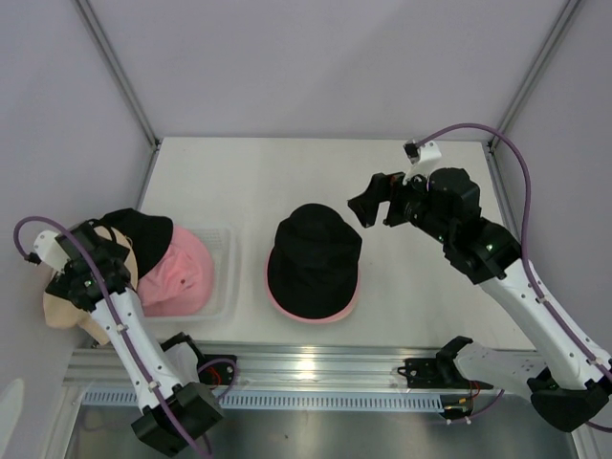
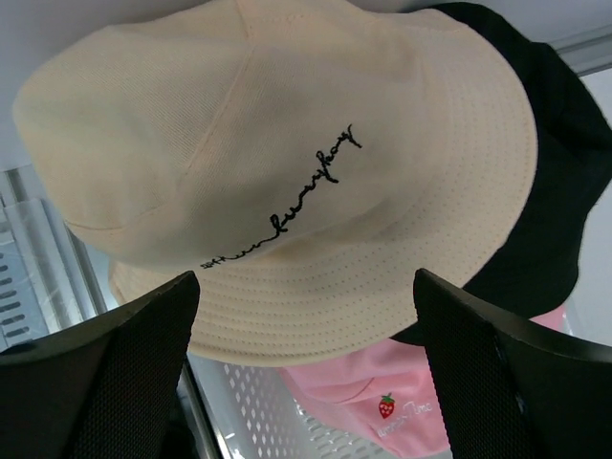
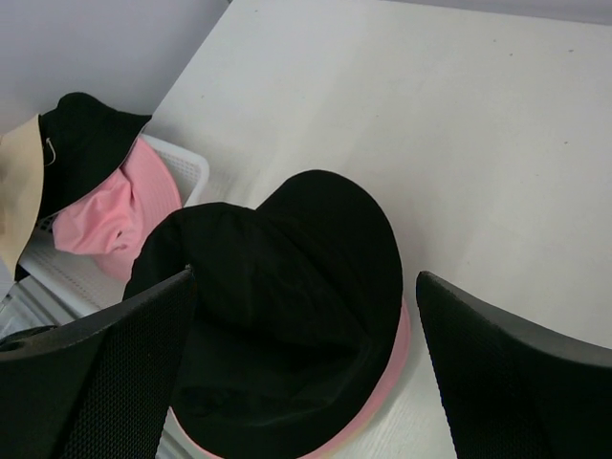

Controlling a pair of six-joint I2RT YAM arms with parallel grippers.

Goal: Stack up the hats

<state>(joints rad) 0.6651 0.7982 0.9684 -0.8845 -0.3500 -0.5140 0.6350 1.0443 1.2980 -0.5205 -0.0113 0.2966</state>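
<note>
Your left gripper (image 2: 306, 283) is open over the cream hat (image 2: 287, 143) at the tray (image 1: 226, 273). Your right gripper (image 1: 371, 206) is open, empty. Mid-table, a black hat (image 1: 314, 253) hides most of 1 pink hat (image 3: 404, 335).

Matt woven cloth on the cream hat (image 2: 287, 124), black thread script (image 2: 287, 212), perforated white plastic basket (image 2: 251, 406), smooth matt tabletop (image 3: 430, 115).

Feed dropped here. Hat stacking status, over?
Left end effector open, facing cream hat. Right end effector open, facing black hat stacked on pink hat. Nothing blocking.
</note>
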